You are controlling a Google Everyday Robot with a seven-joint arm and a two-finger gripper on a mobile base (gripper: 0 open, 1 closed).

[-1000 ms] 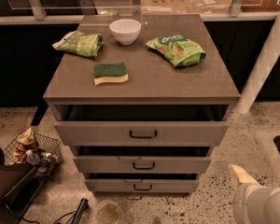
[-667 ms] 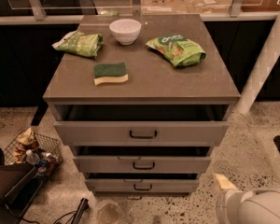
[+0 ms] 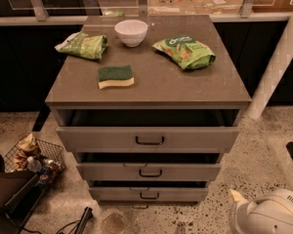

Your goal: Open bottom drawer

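Bottom drawer [image 3: 118, 194] is the lowest of 3 in grey cabinet [image 3: 156, 89], close to floor, w/ small black handle [image 3: 149, 196] at centre. Gripper [image 3: 234, 198] is at btm-right of view, to the right of drawer front, apart from handle, not touching. Open or closed: cannot tell.

The jaws are low at the right, near the floor. Left of them is the bottom drawer [image 3: 147, 194], under the middle drawer [image 3: 149, 171] and the top drawer [image 3: 149, 139]. Behind and left of the jaws, the bench [image 3: 205, 89] carries a sponge [image 3: 116, 76] in front, a bowl [image 3: 131, 32] behind it, one bag [image 3: 83, 45] left of the bowl and another bag [image 3: 184, 51] right of it. A basket [image 3: 34, 160] stands on the floor far left.
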